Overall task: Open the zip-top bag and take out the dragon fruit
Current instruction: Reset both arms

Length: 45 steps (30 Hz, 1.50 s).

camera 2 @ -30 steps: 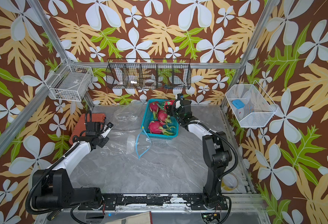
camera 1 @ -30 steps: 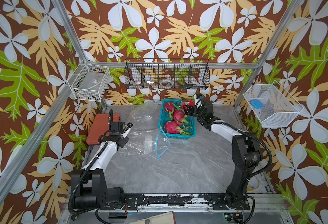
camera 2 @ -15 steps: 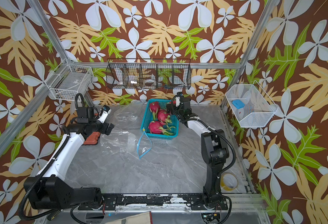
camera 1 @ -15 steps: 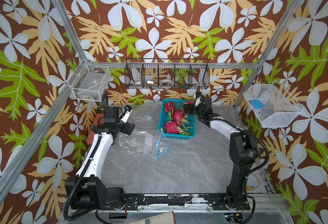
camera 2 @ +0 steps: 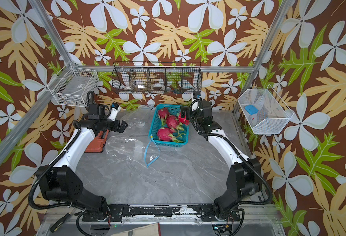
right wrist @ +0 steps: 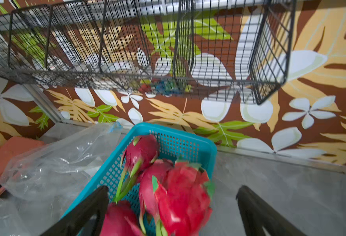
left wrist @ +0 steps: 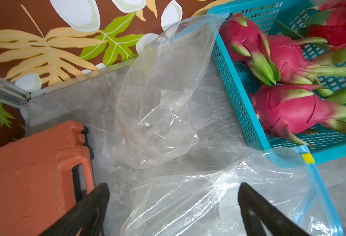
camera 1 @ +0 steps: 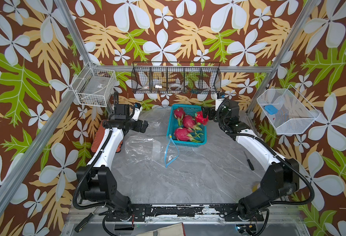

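All four dragon fruit (camera 1: pixel 188 122) lie in the teal basket (camera 1: pixel 186 143) at the back of the counter (camera 1: pixel 188 179). The zip-top bag (camera 1: pixel 145 151) lies flat beside the basket with its mouth gaping, so the removal looks finished or very nearly so. The relation that matters is at the basket's right rim. There the brighter red fruit (camera 1: pixel 201 119) sits just in front of the right gripper (camera 1: pixel 206 112), whose jaws are spread wide and hold nothing. That arm is much the nearer one. The left gripper (camera 2: pixel 123 124), also wide open and empty, hovers well apart from the basket, with the bag between them and an orange-red case (left wrist: pixel 31 173) beside it. The front fruit lies with its long axis across the basket, green tips toward the right arm's side. The two behind it point their tips toward the front. I cannot tell how the red fruit is oriented. Both top views show all four fruit at once. The right wrist view shows the red fruit blurred but clear of both fingers (right wrist: pixel 86 206). The left wrist view shows the bag has nothing in it. It also shows the blue zip track (left wrist: pixel 322 190) parted, with a yellow slider (left wrist: pixel 307 158) at the basket's corner, and more clear film bunched toward the back wall.
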Each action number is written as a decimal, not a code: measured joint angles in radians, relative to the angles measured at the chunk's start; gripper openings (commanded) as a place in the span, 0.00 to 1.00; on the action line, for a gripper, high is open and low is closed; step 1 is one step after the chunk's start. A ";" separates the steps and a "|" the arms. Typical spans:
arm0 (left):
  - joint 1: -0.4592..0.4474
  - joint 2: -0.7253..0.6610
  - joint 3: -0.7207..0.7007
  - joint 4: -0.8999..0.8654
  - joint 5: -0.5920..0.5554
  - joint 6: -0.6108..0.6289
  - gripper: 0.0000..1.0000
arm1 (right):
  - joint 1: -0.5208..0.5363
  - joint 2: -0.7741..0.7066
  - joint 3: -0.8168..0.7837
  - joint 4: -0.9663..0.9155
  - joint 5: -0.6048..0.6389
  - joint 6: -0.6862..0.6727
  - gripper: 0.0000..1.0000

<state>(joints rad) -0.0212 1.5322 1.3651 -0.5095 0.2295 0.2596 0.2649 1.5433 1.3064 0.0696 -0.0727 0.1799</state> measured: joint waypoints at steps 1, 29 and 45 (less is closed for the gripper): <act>0.000 -0.013 -0.050 0.039 0.005 -0.013 1.00 | -0.007 -0.043 -0.046 0.007 0.013 0.000 1.00; 0.053 -0.179 -1.097 1.381 -0.050 -0.314 1.00 | -0.252 -0.146 -1.049 0.776 0.295 -0.100 1.00; 0.000 -0.158 -1.208 1.747 -0.206 -0.331 1.00 | -0.273 -0.080 -1.070 1.032 0.129 -0.161 1.00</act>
<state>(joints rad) -0.0208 1.3739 0.1570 1.2373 0.0238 -0.0711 -0.0078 1.4635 0.2359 1.1019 0.0563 0.0193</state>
